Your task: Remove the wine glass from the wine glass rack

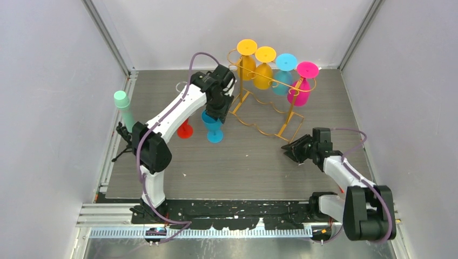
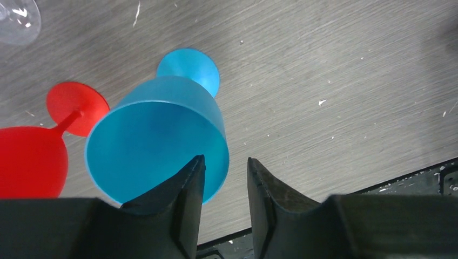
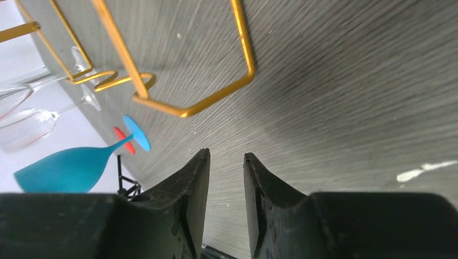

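Left gripper (image 2: 226, 159) fingers are sitting slightly apart astride the blue glass (image 2: 156, 145) rim, probably releasing, since it's standing upright on the table (image 2: 335, 65), off the rack (image 3: 183, 113); right gripper (image 3: 224, 156) is hovering near the rack base, fingers narrowly apart, empty.

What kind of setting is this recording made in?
Probably a lab robot test cell: plain white panel walls on aluminium posts box in a grey wood-grain tabletop, two white-and-black robot arms are bolted at its edge, and a gold wire wine glass rack holds bright plastic-looking glasses.
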Robot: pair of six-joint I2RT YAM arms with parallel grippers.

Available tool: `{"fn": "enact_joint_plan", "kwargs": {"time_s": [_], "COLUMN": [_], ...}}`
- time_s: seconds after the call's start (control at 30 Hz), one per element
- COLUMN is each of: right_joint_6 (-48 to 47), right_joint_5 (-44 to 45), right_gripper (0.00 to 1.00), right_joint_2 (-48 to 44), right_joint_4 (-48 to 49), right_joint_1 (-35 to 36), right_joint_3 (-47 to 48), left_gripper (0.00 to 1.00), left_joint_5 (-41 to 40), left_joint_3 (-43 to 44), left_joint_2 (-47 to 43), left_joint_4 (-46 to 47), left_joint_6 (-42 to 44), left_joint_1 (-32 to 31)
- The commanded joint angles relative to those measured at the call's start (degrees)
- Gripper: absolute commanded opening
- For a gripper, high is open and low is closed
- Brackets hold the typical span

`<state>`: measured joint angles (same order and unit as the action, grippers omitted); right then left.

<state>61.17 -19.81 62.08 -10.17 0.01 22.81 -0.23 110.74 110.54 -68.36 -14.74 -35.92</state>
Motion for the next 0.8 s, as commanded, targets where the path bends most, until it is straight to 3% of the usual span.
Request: {"fn": "enact_joint_plan", "kwargs": {"time_s": [0.0, 0.33, 0.67, 0.77], "right_joint_6": [-1.4, -1.6, -2.5, -3.3], "right_joint_5": [4.6, 9.7, 17.6, 18.4], "right_gripper": [0.34, 0.23, 0.20, 0.20], "right_joint_2": [5.7, 15.6, 20.2, 21.0], "right_joint_4": [10.5, 17.3, 18.7, 18.6], "right_joint_1": [2.2, 2.6, 2.6, 2.6], "right_joint_3": [0.1, 3.2, 6.9, 8.3], "left_gripper": [0.39, 0.59, 0.99, 1.00], "left_joint_5": [0.7, 1.2, 4.0, 3.9], "left_joint_3": [5.9, 6.8, -6.8, -10.9], "left_joint_2": [1.1, -6.4, -23.1, -27.4], "left_joint_4": [-3.3, -0.4, 12.0, 14.5], "left_joint_6": [1.2, 1.3, -0.3, -0.5], "left_joint_1": [0.6, 1.1, 3.2, 4.0]}}
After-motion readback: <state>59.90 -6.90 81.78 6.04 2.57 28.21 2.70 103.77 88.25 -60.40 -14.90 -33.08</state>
